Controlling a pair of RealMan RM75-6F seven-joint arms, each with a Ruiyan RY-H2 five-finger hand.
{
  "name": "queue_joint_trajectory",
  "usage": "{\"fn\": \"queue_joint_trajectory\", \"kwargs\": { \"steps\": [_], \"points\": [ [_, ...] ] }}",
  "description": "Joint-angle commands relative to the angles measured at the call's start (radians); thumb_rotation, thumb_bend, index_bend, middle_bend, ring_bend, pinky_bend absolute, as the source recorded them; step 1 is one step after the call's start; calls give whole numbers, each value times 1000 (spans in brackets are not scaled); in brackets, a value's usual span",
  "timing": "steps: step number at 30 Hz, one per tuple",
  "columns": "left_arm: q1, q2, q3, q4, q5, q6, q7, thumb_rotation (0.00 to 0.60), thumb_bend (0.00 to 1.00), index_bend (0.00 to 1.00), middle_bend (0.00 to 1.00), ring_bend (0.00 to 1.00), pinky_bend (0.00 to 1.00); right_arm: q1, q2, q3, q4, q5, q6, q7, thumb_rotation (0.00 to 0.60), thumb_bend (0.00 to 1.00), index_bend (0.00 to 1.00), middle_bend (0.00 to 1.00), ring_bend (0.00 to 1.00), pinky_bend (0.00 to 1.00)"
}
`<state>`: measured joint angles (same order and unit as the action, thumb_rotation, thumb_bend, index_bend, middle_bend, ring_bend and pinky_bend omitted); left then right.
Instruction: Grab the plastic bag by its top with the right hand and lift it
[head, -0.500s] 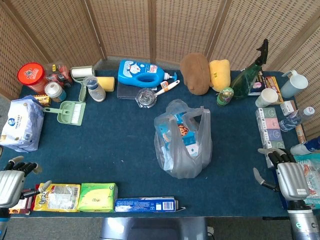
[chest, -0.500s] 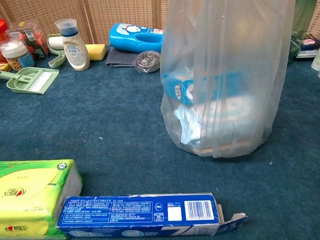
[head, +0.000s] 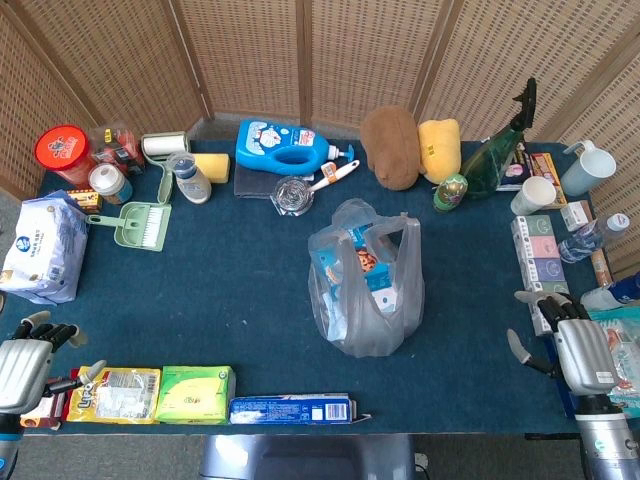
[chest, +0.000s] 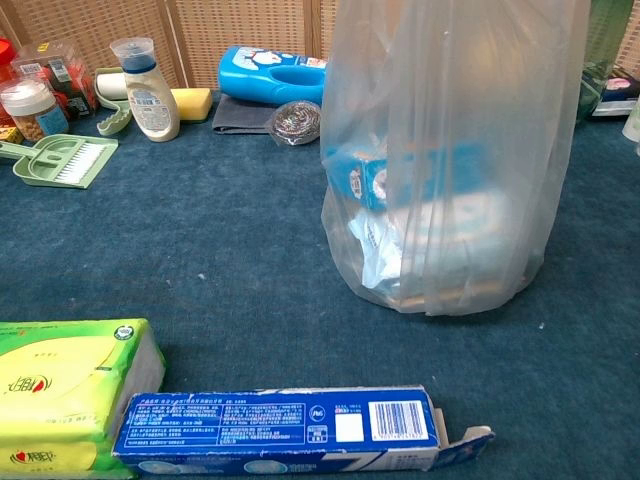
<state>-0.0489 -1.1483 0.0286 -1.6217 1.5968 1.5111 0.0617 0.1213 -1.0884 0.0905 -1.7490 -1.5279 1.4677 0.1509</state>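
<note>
Fingers (head: 548, 305) of the silver robot right hand (head: 578, 352): spread apart, holding nothing, low at the right edge of the dark blue table (head: 240, 290). Silver robot left hand (head: 22, 368) at the left edge: also loose and empty.

Clear thin plastic bag with blue boxes inside (head: 364, 290): standing near the middle of the table, well apart from the right hand, two floppy handle loops up top.

Not yet grabbed. Could go wrong: catching only one loop, so the bag tips and spills. Could also bump the small green bottle (head: 449, 192) behind it on the way over.
</note>
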Motion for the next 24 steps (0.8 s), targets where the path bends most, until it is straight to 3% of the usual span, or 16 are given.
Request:
{"fn": "queue_joint_trajectory", "kwargs": {
  "steps": [1, 7, 11, 14, 20, 24],
  "points": [
    [-2, 3, -3, -2, -1, 0, 1, 0, 154, 463, 505, 436, 187, 52, 76, 36, -82, 15, -78, 254, 197, 419, 261, 323, 262, 207],
    [-8, 0, -2, -10, 4, -6, 7, 0, 154, 462, 506, 436, 187, 135, 184, 85, -167, 7, -189, 612, 182, 298, 251, 323, 277, 224],
    [-8, -1, -3, -10, -1, -9, 10, 0, 153, 462, 506, 437, 187, 169, 226, 99, -192, -7, -230, 748, 124, 259, 251, 323, 280, 224],
    [-11, -1, -5, -10, -4, -13, 12, 0, 152, 462, 506, 436, 187, 201, 247, 113, -214, -11, -262, 847, 116, 254, 251, 323, 281, 224],
    [-19, -5, -8, -6, -10, -26, 13, 0, 153, 462, 506, 436, 187, 272, 266, 149, -235, 5, -329, 948, 102, 250, 250, 323, 281, 224],
    [-24, -14, -8, 3, -17, -38, 9, 0, 154, 462, 506, 436, 187, 328, 259, 173, -237, 35, -388, 940, 87, 250, 249, 323, 281, 223]
  ]
}}
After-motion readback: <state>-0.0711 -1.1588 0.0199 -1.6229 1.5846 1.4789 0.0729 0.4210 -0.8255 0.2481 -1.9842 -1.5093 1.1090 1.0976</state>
